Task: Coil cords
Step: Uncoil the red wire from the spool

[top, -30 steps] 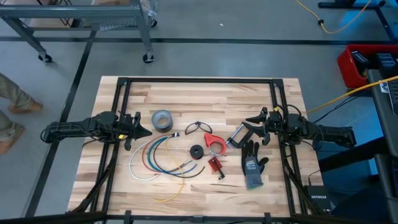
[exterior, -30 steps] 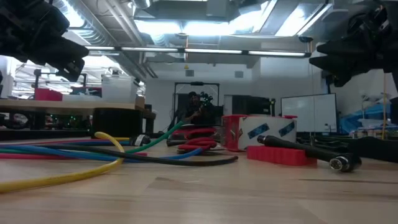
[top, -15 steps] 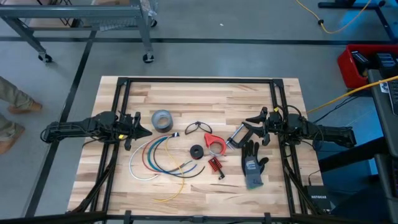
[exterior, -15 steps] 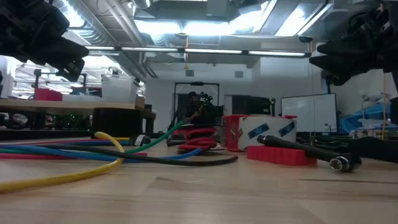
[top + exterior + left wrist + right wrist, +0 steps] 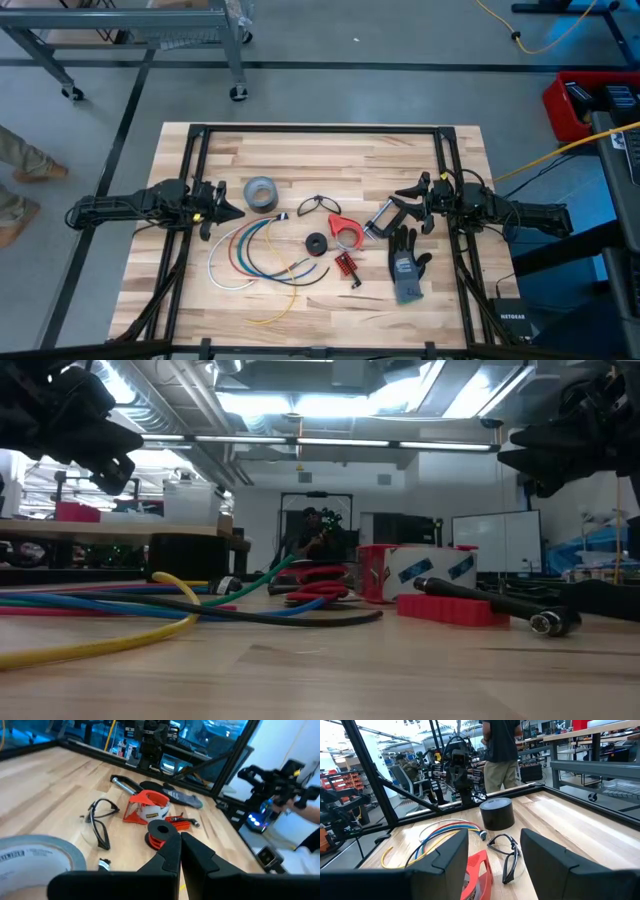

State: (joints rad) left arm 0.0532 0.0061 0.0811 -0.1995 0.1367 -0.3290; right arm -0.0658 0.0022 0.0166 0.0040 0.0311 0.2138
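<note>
The cords (image 5: 252, 254) lie on the table in loose side-by-side arcs: white, blue, red, green, yellow and a black one. They show close up in the low view (image 5: 150, 605) and farther off in the right wrist view (image 5: 437, 832). My left gripper (image 5: 236, 212) hovers level and shut just beyond the cords' far left side, above the table; its fingers meet in the left wrist view (image 5: 181, 846). My right gripper (image 5: 403, 203) hovers open at the table's right, with nothing between its fingers (image 5: 495, 870).
A grey tape roll (image 5: 261, 193), safety glasses (image 5: 318, 205), a red tape holder (image 5: 345, 228), a black spool (image 5: 317, 244), a small red tool (image 5: 347, 265), a clamp (image 5: 380, 218) and a grey glove (image 5: 407, 265) lie mid-table. A person (image 5: 500, 750) stands beyond the table's left edge.
My left gripper has rolled a little about its own pointing line while staying in place and shut. The cords and the other things lie as before.
</note>
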